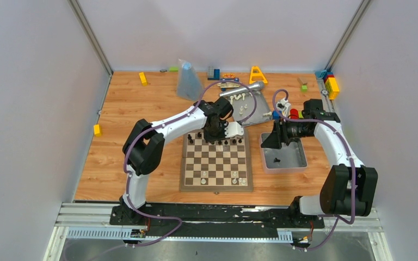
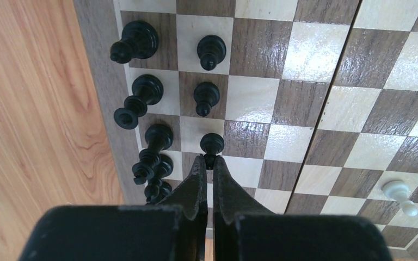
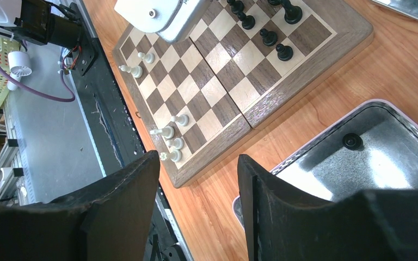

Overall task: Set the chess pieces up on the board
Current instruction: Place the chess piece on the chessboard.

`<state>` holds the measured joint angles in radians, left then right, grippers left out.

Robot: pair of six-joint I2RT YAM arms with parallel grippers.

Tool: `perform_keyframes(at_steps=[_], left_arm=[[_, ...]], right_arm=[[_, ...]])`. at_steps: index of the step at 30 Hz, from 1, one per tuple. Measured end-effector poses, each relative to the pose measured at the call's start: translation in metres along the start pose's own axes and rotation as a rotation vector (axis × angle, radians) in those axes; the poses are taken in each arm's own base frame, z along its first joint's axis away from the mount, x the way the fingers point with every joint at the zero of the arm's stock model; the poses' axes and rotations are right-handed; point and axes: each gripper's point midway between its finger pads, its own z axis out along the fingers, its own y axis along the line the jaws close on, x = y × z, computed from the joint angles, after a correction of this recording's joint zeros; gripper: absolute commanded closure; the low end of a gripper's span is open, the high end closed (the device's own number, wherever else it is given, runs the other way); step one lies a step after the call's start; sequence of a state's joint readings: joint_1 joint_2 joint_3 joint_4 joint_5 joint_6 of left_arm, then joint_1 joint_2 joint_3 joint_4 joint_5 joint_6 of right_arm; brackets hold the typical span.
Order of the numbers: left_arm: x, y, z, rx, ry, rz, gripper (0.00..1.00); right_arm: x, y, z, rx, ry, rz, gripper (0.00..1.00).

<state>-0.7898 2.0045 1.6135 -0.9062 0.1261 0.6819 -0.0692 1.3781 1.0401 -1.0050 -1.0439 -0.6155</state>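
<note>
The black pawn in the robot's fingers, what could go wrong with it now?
1. The left fingers pinch only the tiny top of the black pawn, so it might slip or tip over when they let go.
2. The taller black pieces stand crowded right beside it at the edge of the board; a sideways wobble of the fingers could knock them down.

Overhead view looks down; both wrist views closely share the board (image 1: 217, 160).
</note>
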Motion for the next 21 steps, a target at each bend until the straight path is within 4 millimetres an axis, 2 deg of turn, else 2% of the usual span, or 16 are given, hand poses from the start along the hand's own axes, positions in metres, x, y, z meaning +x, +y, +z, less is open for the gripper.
perform_keyframes(at_steps=[9,18,21], left_arm=[[-0.0054,0.007,-0.0017,-0.013,-0.002,0.001,0.96],[0.0019,0.0066,0.0049,-0.004,0.039,-0.003,0.92],[0.0036,0.0057,0.0054,0.0,0.047,-0.004,0.87]], right_arm=[[0.002,-0.0006,0.0005,0.002,0.004,0.004,0.45],[0.0032,-0.0008,0.0007,0.002,0.006,0.007,0.45],[0.0034,-0.0008,0.0008,0.002,0.007,0.008,0.45]])
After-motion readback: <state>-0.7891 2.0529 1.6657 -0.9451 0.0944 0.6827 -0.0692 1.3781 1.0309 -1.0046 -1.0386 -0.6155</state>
